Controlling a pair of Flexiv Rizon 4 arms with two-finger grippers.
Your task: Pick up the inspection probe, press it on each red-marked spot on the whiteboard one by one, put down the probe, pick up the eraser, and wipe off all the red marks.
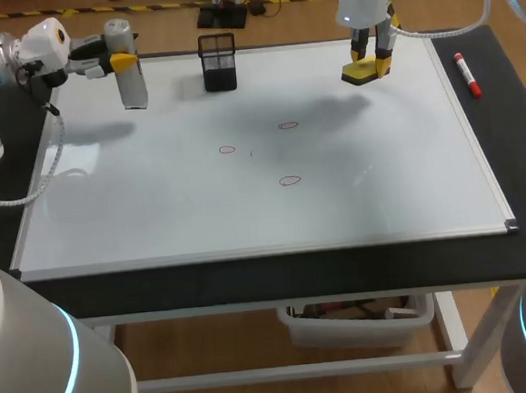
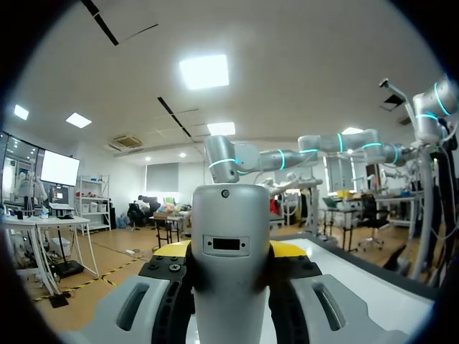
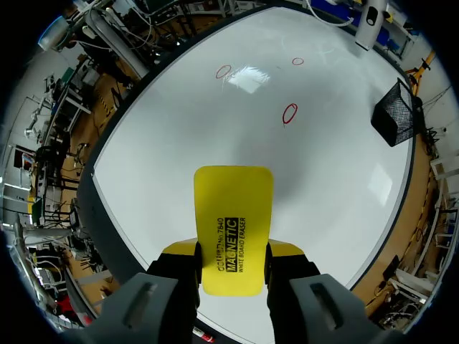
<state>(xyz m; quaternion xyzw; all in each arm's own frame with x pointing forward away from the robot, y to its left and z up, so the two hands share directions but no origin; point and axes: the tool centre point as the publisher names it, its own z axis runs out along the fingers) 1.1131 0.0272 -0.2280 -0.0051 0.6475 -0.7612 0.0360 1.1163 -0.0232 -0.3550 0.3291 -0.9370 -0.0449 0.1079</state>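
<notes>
- Left tool (image 1: 125, 62): closed on the inspection probe (image 1: 132, 79), one yellow tip on each side of its grey body. The probe hangs above the far left corner of the whiteboard (image 1: 154, 205), well apart from every mark. It has a small dark window on its face; I can read no lettering there.
- Mesh holder (image 1: 218, 63): black, stands on the far edge of the board, between the two arms.
- Red rings, three, all unwiped: left mark (image 1: 227, 149), far mark (image 1: 288, 125), near mark (image 1: 290, 181). They sit grouped near the board's middle.
- Right tool (image 1: 371, 60): clamped on the eraser (image 1: 363, 75) — yellow back, dark pad facing down — and held above the far right part of the board, not touching it. The wrist view shows black print along the eraser's back; not copied here.
- Red marker (image 1: 467, 75): lies on the dark worktop (image 1: 523, 140) just beside the board's right edge.
- Step in hand, my reading: the wipe is about to start, although the probe is not yet put down.
- Next move, my reading: carry the eraser toward the far mark, the closest one, lower it until the pad lies flat, then sweep across the ring with steady pressure. A tilted pad would likely smear the ring, not clear it.
</notes>
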